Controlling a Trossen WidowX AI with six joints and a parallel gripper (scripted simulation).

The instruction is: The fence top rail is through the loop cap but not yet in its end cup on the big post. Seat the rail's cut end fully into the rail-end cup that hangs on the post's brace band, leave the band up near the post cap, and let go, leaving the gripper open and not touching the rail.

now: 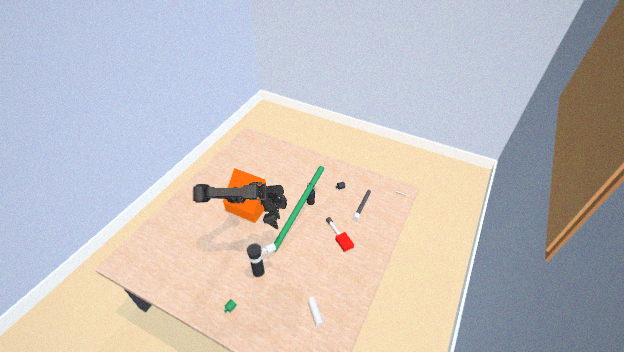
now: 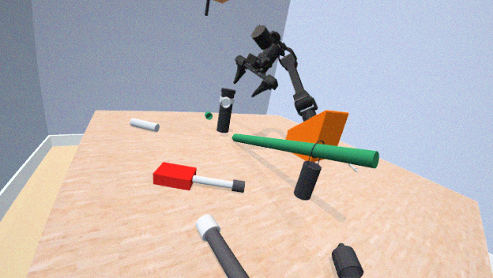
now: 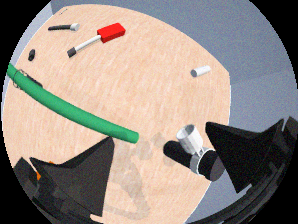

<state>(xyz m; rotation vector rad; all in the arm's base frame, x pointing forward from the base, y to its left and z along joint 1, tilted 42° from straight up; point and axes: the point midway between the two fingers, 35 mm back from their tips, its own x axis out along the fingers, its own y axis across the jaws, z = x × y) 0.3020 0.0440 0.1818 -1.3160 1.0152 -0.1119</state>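
The green rail [image 1: 300, 207] [image 2: 272, 144] [image 3: 65, 109] passes through the thin wire loop above the short black post [image 1: 311, 198] [image 2: 307, 182]. It slopes down to its cut end, which lies low, at or close to the table, outside the cup. The white rail-end cup [image 1: 270, 248] [image 2: 225, 102] [image 3: 192, 140] hangs on the light brace band high on the big black post [image 1: 258, 270] [image 2: 224, 119] [image 3: 175, 152], near its cap. A gap shows between rail and cup in the wrist view. My gripper [image 2: 244, 88] [image 3: 160, 135] is open and empty above the rail's cut end and post, not touching the rail.
An orange block [image 1: 245, 200] [image 2: 332, 126] stands by the arm's base. A red-headed tool [image 1: 345, 242] [image 2: 174, 176] [image 3: 111, 32], a dark rod with white end [image 1: 363, 203] [image 2: 225, 253], a white cylinder [image 1: 315, 311] [image 2: 144, 125] [image 3: 201, 71] and a green fitting [image 1: 230, 305] lie around.
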